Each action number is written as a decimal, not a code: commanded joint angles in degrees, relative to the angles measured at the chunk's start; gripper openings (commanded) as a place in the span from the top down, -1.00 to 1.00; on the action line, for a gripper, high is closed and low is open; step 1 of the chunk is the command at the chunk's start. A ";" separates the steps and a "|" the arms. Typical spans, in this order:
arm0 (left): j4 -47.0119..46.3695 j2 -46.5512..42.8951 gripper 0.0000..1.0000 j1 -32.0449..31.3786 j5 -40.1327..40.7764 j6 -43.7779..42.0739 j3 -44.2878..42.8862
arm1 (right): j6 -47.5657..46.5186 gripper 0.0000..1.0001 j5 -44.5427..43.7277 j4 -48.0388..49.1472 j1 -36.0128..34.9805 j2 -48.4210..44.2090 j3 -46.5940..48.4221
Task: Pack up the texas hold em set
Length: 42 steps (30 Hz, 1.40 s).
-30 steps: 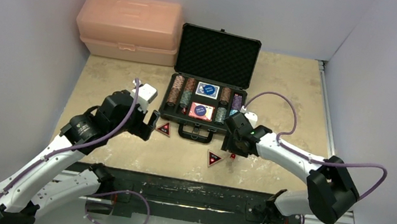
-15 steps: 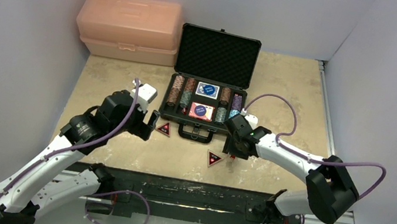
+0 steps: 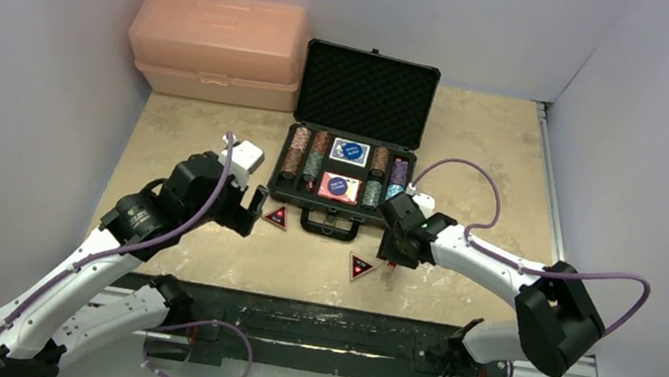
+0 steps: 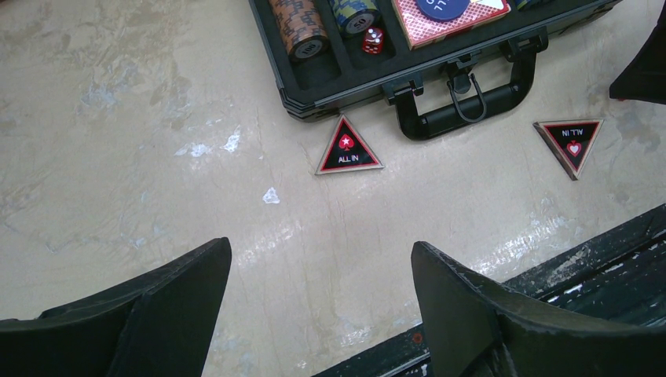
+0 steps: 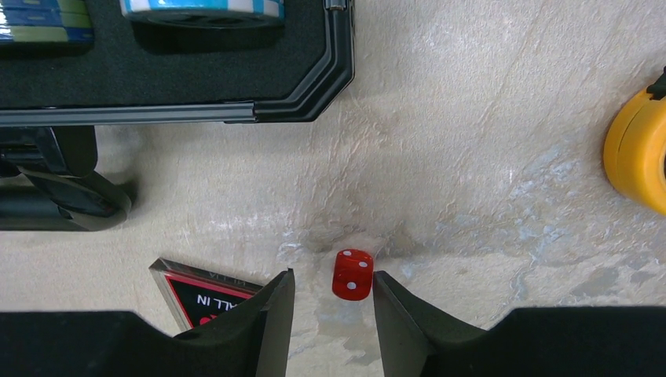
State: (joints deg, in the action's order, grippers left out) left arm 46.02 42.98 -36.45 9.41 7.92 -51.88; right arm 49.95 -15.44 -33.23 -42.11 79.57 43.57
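Here the table (image 3: 496, 153) holds a pink box (image 3: 217, 46) at 10 o'clock and the open black case (image 3: 365, 93) at 12, with its lid upright and its handle toward the arms. The left gripper (image 4: 322, 259) hangs spread and empty over bare table at the case's 8 o'clock. The right gripper (image 5: 331, 276), at the case's 5 o'clock, sits low with its jaws apart. They straddle a loose die (image 5: 352, 274) without pinching it.

Inside the case, chips (image 3: 298, 151) flank two decks (image 3: 349, 152), and a boxed die (image 4: 372, 39) sits by the chips. A tape measure (image 5: 636, 153) lies at the loose die's 2 o'clock. A button (image 4: 349, 149) lies flat at the handle's 9 o'clock, and a second button (image 4: 571, 141) at about 4.
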 commanded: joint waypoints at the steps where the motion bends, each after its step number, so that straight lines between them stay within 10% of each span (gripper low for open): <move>1: -0.45 -0.51 -0.68 -0.05 0.43 0.17 -1.78 | 1.11 0.10 -0.91 -0.52 -0.45 0.59 -0.59; 20: -0.32 -0.37 -0.68 -0.04 0.52 0.16 -1.66 | 0.78 0.25 -0.57 0.87 -0.65 1.89 -1.56; 32: -0.32 -0.37 -0.68 -0.07 0.79 0.24 -1.67 | 0.58 1.00 -0.28 0.40 -0.69 0.97 -0.57; 42: -0.27 -0.44 -0.67 -0.08 1.04 0.21 -1.70 | -0.60 1.00 -1.10 -0.06 -0.74 -2.40 1.37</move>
State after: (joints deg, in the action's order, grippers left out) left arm 46.02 42.96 -36.45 9.52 7.92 -51.88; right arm 49.84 -15.44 -32.95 -42.44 80.82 42.19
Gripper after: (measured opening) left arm 0.840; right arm 0.217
